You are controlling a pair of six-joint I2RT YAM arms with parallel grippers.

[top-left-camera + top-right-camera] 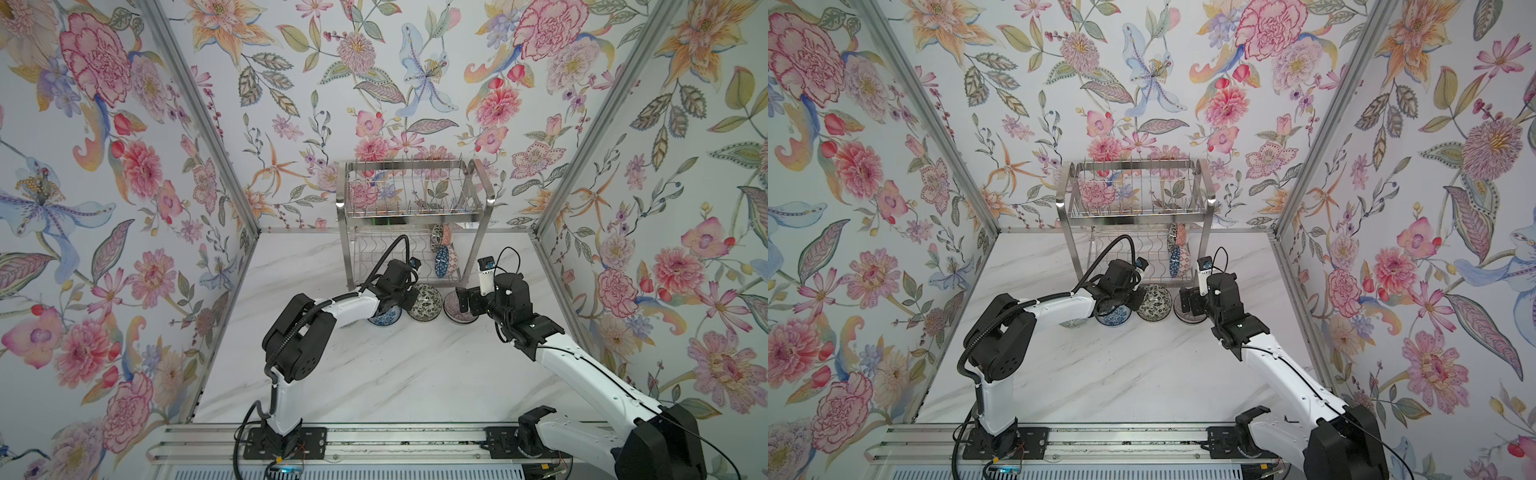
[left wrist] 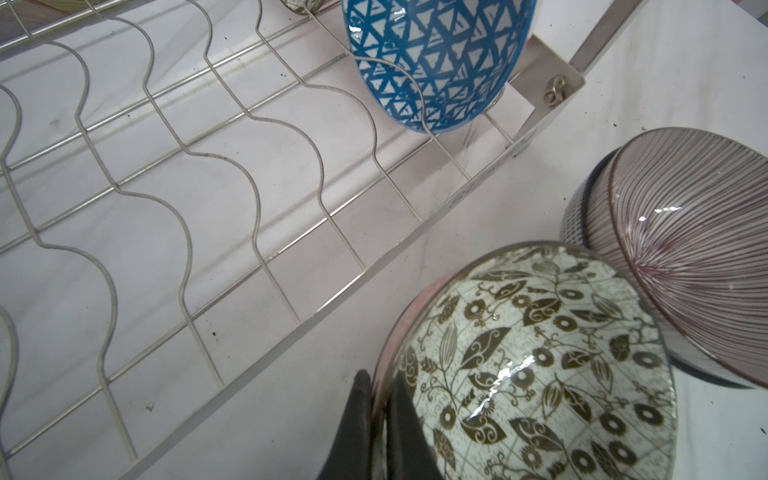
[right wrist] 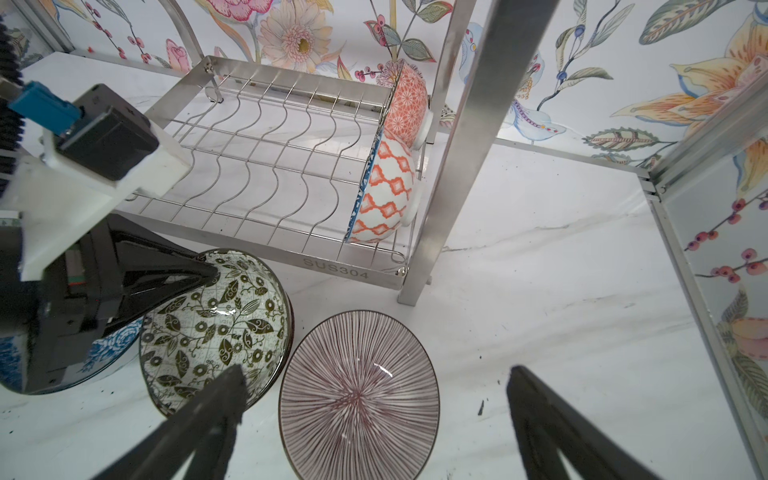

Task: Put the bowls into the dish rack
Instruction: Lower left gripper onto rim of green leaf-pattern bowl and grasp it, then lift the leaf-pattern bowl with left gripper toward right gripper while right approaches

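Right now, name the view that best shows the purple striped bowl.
Right wrist view: the purple striped bowl shows nearly whole. Left wrist view crops it; in both top views the right gripper covers most.

Three walls (image 1: 374, 83) carry floral wallpaper, joined at the corners by bare aluminium posts (image 1: 199, 116). The tabletop (image 1: 395, 374) is white marble-pattern (dark specks noted). Lighting is even.

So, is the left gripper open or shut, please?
Shut: the left gripper pinches the rim of the leaf-patterned bowl between its fingers, in the left wrist view.
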